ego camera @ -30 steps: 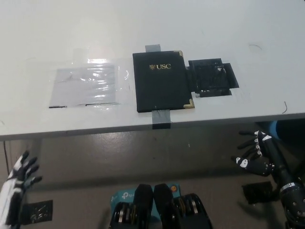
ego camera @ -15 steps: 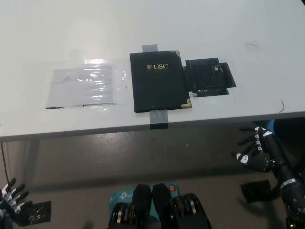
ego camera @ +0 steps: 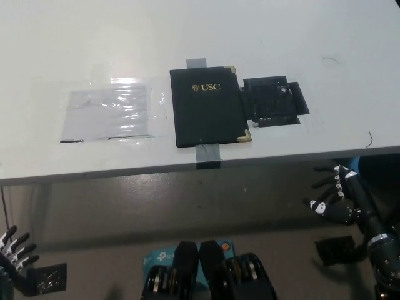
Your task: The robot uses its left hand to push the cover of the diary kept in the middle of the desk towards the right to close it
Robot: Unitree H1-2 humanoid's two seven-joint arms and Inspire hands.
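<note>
Lying flat at the centre of the frame, the black diary [ego camera: 209, 105] shows its "USC" cover face up with gold corner guards, so it reads as already shut. Grey tape strips [ego camera: 208, 154] peek out at its top and bottom edges, probably to pin it to the white desk [ego camera: 187, 31] so a push cannot slide it. A clear plastic sheet [ego camera: 109, 114] lies just to its left, and a black square patch [ego camera: 274, 101] touches its right edge (what that patch is for, I cannot tell).

Neither hand is near the book. The white left hand [ego camera: 14, 249] sits at the lower left corner of the frame, below the desk edge, fingers spread and holding nothing. The black right hand [ego camera: 332, 200] rests at the lower right, also below the desk, fingers apart and empty. Judging by this layout, the closing push looks finished.
</note>
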